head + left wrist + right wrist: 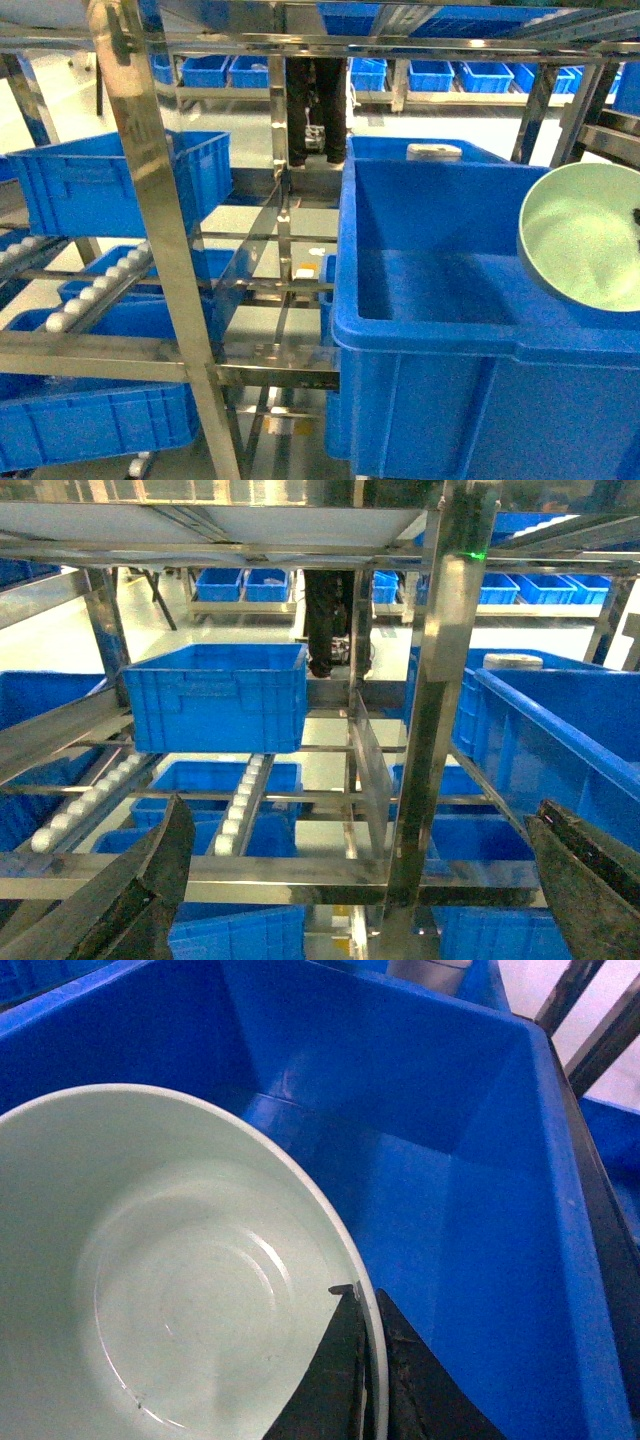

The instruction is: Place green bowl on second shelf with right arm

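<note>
The pale green bowl (pixel 583 238) hangs tilted at the right edge of the head view, its open side facing left, above the right part of a big blue crate (pixel 440 330). My right gripper (pixel 365 1297) is shut on the bowl (pixel 170 1280), with one dark finger inside the rim and one outside. The second shelf (pixel 100 355), a steel tier with white roller rails (pixel 100 285), runs across the rack at about the crate's height. My left gripper (pixel 365 875) is open in front of the rack and holds nothing.
A steel upright (pixel 160 230) slants through the left of the head view. Another blue crate (pixel 120 185) sits higher at the left, with more crates (pixel 90 415) below. A white object (pixel 434 150) lies behind the big crate.
</note>
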`<state>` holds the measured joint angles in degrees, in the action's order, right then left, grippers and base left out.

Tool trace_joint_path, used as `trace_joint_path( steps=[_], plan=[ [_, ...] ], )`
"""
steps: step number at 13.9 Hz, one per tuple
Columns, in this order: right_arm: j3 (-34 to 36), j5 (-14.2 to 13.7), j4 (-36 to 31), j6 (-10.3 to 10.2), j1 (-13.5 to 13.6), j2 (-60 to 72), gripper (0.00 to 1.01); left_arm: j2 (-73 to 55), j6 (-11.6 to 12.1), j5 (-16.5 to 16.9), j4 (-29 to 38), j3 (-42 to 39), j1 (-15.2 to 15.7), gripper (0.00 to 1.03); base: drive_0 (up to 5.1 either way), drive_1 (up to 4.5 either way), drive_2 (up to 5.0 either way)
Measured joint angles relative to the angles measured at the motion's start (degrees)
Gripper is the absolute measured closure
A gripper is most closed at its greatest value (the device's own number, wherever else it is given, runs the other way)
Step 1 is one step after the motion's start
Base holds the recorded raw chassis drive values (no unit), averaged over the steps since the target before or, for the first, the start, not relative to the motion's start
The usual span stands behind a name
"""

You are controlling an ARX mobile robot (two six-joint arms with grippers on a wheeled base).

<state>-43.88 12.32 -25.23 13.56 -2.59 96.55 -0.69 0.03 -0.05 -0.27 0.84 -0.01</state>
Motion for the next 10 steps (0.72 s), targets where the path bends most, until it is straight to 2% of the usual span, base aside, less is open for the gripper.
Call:
trace_joint_path(
  steps=[1, 5, 7, 8, 9, 10],
  plan=[
    [-3.17, 0.11, -0.13, 0.72, 1.49, 3.82, 0.99, 0.0, 0.0, 0.0, 0.0, 0.0, 0.0, 0.05, 0.0, 0.0, 0.0],
    [-8.96, -0.15, 1.22, 1.55, 2.14, 9.35, 0.99, 0.0, 0.0, -0.02, 0.0, 0.0, 0.0, 0.05, 0.0, 0.0, 0.0],
    [-12.9, -0.33, 2.4, 2.23, 0.48, 13.77, 0.99, 0.0, 0.0, 0.0, 0.02, 0.0, 0.0, 0.05, 0.0, 0.0, 0.0],
    [-16.28, -0.2, 4.2, 2.45, -1.9, 17.99, 0.99, 0.0, 0.0, 0.0, 0.0, 0.0, 0.0, 0.05, 0.0, 0.0, 0.0],
    [-22.21, 1.95, 7.65, 3.04, -2.64, 21.81, 0.99, 0.0, 0.0, 0.0, 0.0, 0.0, 0.0, 0.05, 0.0, 0.0, 0.0],
    [-23.34, 2.69, 8.52, 3.17, -2.16, 22.38, 0.99, 0.0, 0.0, 0.0, 0.0, 0.0, 0.0, 0.05, 0.0, 0.0, 0.0]
  ],
)
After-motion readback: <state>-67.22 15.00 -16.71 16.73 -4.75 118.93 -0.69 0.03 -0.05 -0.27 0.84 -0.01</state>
